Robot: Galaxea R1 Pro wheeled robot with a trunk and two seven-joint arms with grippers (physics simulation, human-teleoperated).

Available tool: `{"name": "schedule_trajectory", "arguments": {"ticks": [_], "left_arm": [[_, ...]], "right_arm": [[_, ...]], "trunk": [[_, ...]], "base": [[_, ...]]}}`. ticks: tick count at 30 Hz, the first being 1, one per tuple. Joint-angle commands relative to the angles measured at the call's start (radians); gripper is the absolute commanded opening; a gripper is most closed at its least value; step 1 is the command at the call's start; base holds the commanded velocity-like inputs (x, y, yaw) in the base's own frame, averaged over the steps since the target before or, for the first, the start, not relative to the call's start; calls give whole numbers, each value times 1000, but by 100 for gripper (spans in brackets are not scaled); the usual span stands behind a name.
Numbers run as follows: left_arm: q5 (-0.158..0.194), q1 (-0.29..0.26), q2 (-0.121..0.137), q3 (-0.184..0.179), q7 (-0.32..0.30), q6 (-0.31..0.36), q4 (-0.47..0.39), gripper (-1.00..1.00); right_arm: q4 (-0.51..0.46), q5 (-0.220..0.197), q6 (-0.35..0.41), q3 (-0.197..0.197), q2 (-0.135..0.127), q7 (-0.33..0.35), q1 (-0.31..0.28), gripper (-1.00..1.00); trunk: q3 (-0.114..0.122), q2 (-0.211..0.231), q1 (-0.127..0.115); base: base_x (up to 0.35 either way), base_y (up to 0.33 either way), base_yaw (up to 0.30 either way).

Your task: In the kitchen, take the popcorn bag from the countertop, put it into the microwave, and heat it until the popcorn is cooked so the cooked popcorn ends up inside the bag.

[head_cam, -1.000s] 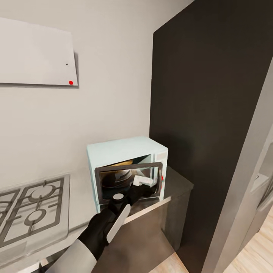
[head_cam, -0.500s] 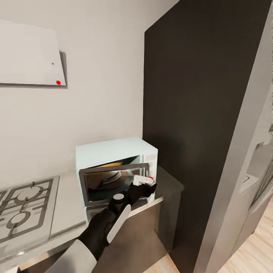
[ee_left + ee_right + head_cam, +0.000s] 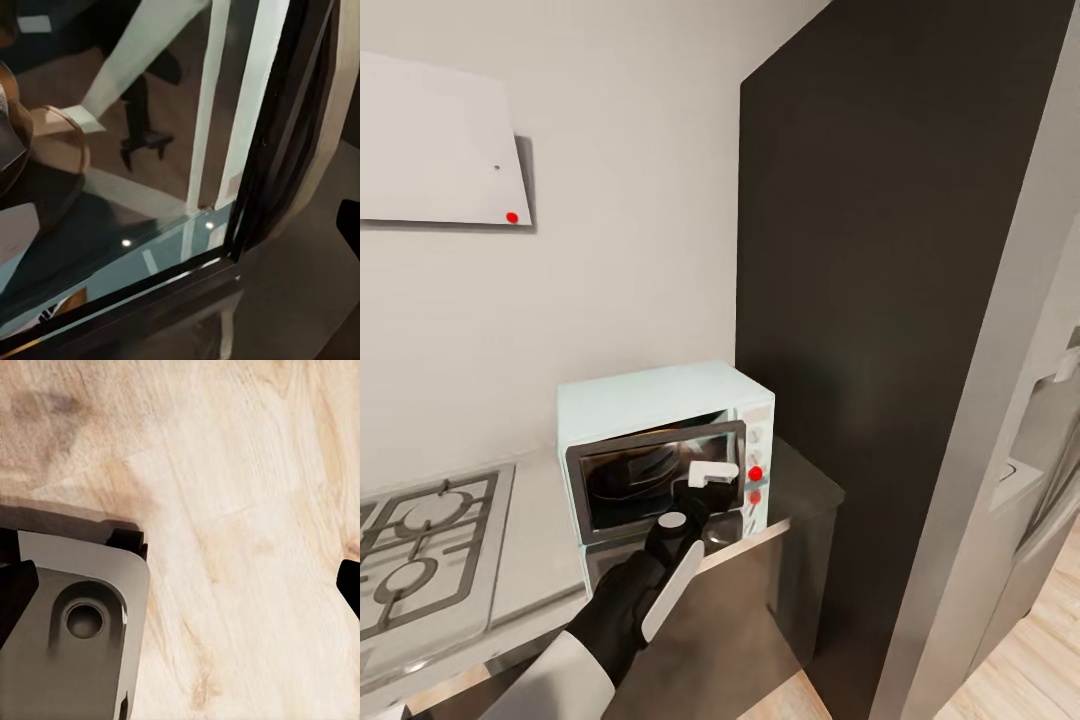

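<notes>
Left arm extended forward and up, black forearm angled right, left gripper (image 3: 712, 473) raised at wrist height, white fingers (image 3: 722, 468) seen, jaw state unclear

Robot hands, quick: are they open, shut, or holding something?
Left gripper: against the microwave door, cannot tell whether open or shut.
Right gripper: over the wooden floor, fingertips wide apart, open, holding nothing.

The glossy grey table (image 3: 800, 490) carries the mint-blue microwave (image 3: 660, 400) — right where the left end effector (image 3: 710, 478) meets its door. To that end effector's left, a steel gas hob (image 3: 420, 560) sits in the same slab — well apart.
</notes>
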Motion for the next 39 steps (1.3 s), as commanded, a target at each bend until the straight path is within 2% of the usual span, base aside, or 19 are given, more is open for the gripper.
{"name": "schedule_trajectory", "arguments": {"ticks": [1, 6, 15, 22, 39], "left_arm": [[6, -1, 0, -1, 9, 3, -1, 100], [6, -1, 0, -4, 8, 2, 3, 100], [9, -1, 0, -7, 8, 1, 9, 100], [14, -1, 0, -8, 9, 1, 1, 100], [16, -1, 0, -12, 8, 5, -4, 100]], "right_arm": [[2, 8, 0, -8, -1, 2, -1, 100], [2, 8, 0, -8, -1, 2, -1, 100], [2, 8, 0, -8, -1, 2, -1, 100], [2, 8, 0, -8, -1, -2, -1, 100], [2, 8, -6, -8, -4, -5, -1, 100]], "trunk": [[-1, -1, 0], [-1, -1, 0], [-1, -1, 0], [-1, -1, 0], [-1, -1, 0]], "base": [[0, 0, 0], [29, 0, 0], [249, 0, 0], [20, 0, 0], [-321, 0, 0]]}}
